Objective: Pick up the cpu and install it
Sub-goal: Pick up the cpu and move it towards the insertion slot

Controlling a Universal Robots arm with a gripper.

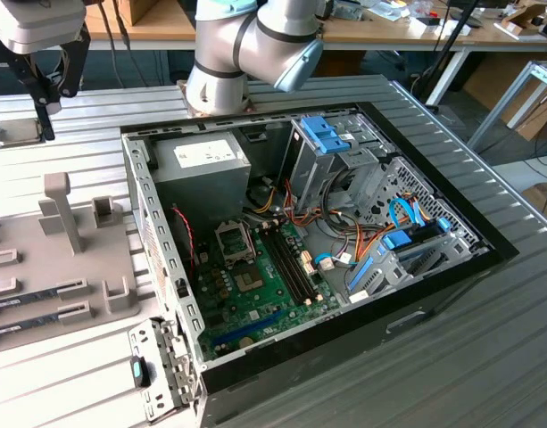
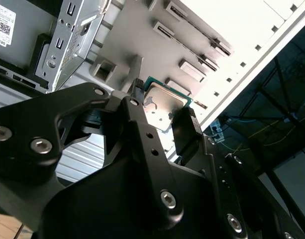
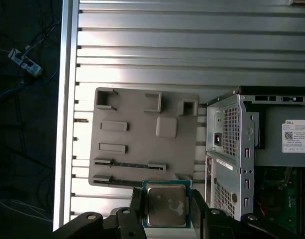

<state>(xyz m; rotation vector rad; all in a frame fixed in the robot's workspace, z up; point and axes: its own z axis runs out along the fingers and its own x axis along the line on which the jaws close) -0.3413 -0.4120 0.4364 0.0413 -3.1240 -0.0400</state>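
Note:
The cpu (image 3: 165, 204) is a flat square chip with a silvery top and a thin green rim. It sits between the two black fingers (image 3: 134, 211) of my gripper (image 3: 166, 213), which is shut on its edges. In the second wrist view the cpu (image 2: 164, 103) shows the same grip by the gripper (image 2: 162, 113). In the exterior view the gripper (image 1: 21, 134) hangs at the far left with the cpu (image 1: 18, 132), above the grey parts tray (image 1: 86, 259) and well away from the open socket (image 1: 235, 239) on the green motherboard (image 1: 255, 285).
The open computer case (image 1: 157, 232) lies on a ribbed metal table. A grey power-supply box (image 1: 206, 165) stands behind the socket, with memory slots (image 1: 291, 263), cables and a blue-tabbed drive cage (image 1: 331, 138) to the exterior view's right. Long thin sticks (image 1: 41, 294) lie in the tray.

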